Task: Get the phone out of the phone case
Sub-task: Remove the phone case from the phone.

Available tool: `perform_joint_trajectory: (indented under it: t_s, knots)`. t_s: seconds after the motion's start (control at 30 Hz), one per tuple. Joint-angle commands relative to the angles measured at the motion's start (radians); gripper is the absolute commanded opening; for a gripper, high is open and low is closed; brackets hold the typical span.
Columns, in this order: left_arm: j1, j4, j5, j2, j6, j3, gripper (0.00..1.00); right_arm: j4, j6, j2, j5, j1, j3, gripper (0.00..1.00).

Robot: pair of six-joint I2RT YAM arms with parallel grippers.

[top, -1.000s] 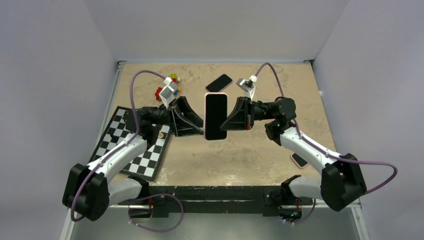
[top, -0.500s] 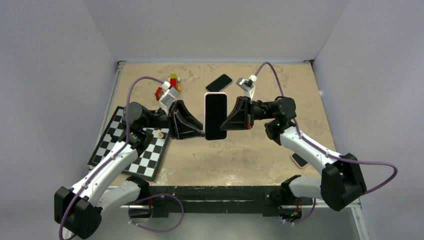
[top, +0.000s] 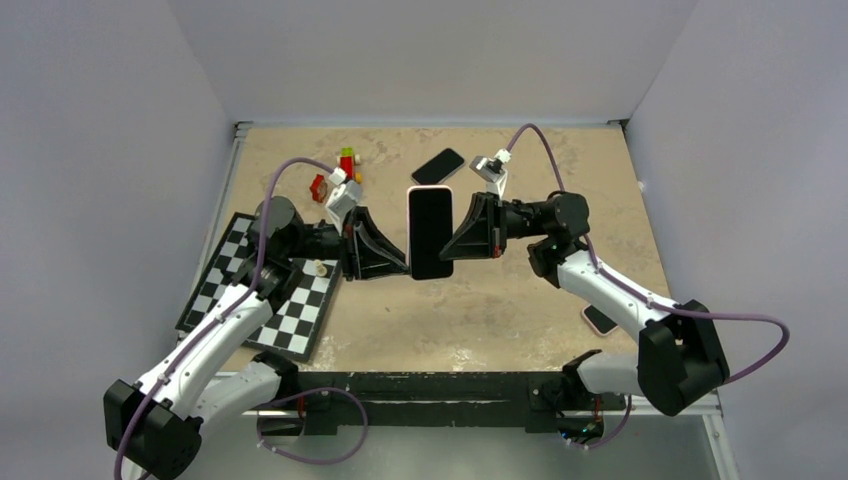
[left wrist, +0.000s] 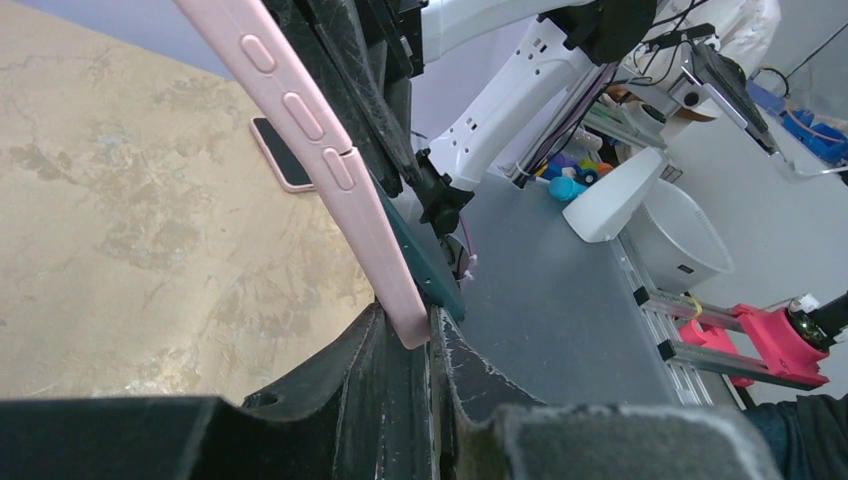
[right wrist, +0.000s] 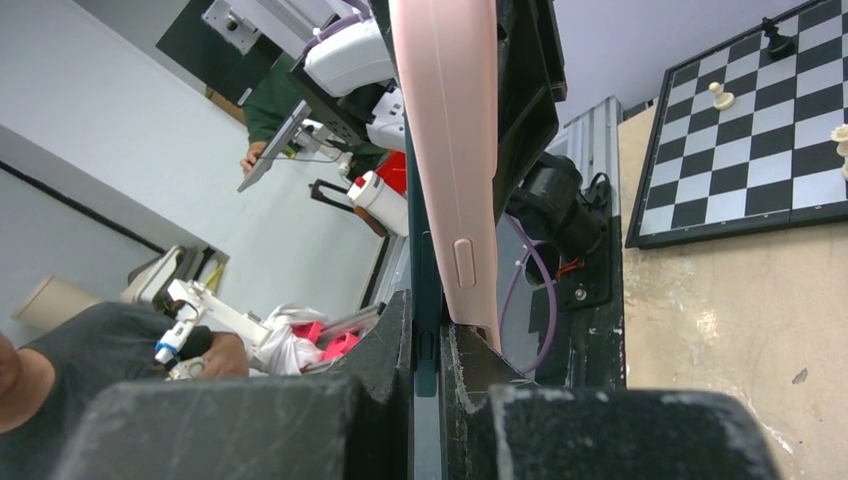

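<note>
The phone [top: 430, 232], dark screen up, sits in a pink case [top: 431, 188] and hangs in the air above the table's middle. My left gripper [top: 403, 264] is shut on the case's lower left corner; in the left wrist view the pink case [left wrist: 330, 170] runs up from between the fingers [left wrist: 375, 370], with the teal phone edge [left wrist: 425, 265] parted from it. My right gripper [top: 448, 250] grips the right side; in the right wrist view its fingers [right wrist: 470, 365] are shut on the teal phone edge [right wrist: 425, 300], and the pink case [right wrist: 450, 150] lies just outside them.
A second dark phone [top: 438, 165] lies on the table behind. A small phone [top: 598, 320] lies at the right front. A chessboard [top: 265, 295] with a pale piece [top: 320, 267] is at the left. Coloured blocks [top: 338, 168] lie at the back left.
My left arm's elbow and shoulder have swung left and toward the table's front while its gripper stayed on the case. The phone has shifted very slightly left. The right arm barely moved.
</note>
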Motion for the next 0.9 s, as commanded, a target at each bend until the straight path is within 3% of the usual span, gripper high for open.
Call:
perform_joint_trajectory:
  t_s: [0.0, 0.37, 0.5, 0.6, 0.63, 0.7, 0.77, 0.87]
  knots:
    - [-0.012, -0.050, -0.033, -0.011, 0.079, 0.025, 0.24, 0.106, 0.025, -0.030, 0.066, 0.016, 0.046, 0.00]
    - [-0.046, -0.093, -0.165, 0.023, 0.050, 0.074, 0.26, 0.105, 0.011, 0.003, 0.078, 0.061, 0.049, 0.00]
    - [-0.047, -0.123, -0.238, 0.030, 0.041, 0.091, 0.20, 0.059, -0.027, 0.010, 0.079, 0.071, 0.054, 0.00]
    - [-0.048, -0.170, -0.313, 0.033, 0.050, 0.104, 0.07, -0.011, -0.078, -0.001, 0.086, 0.072, 0.059, 0.00]
    - [-0.047, -0.235, -0.375, 0.034, 0.067, 0.116, 0.02, -0.060, -0.117, -0.012, 0.091, 0.071, 0.062, 0.00]
    - [-0.044, -0.431, -0.563, 0.046, 0.083, 0.157, 0.00, -0.243, -0.248, -0.044, 0.123, 0.072, 0.075, 0.00]
    - [-0.032, -0.611, -0.762, 0.076, 0.077, 0.197, 0.00, -0.549, -0.420, -0.075, 0.208, 0.072, 0.117, 0.00]
    - [-0.011, -0.729, -0.927, 0.112, 0.048, 0.201, 0.00, -0.825, -0.610, -0.096, 0.329, 0.071, 0.174, 0.00]
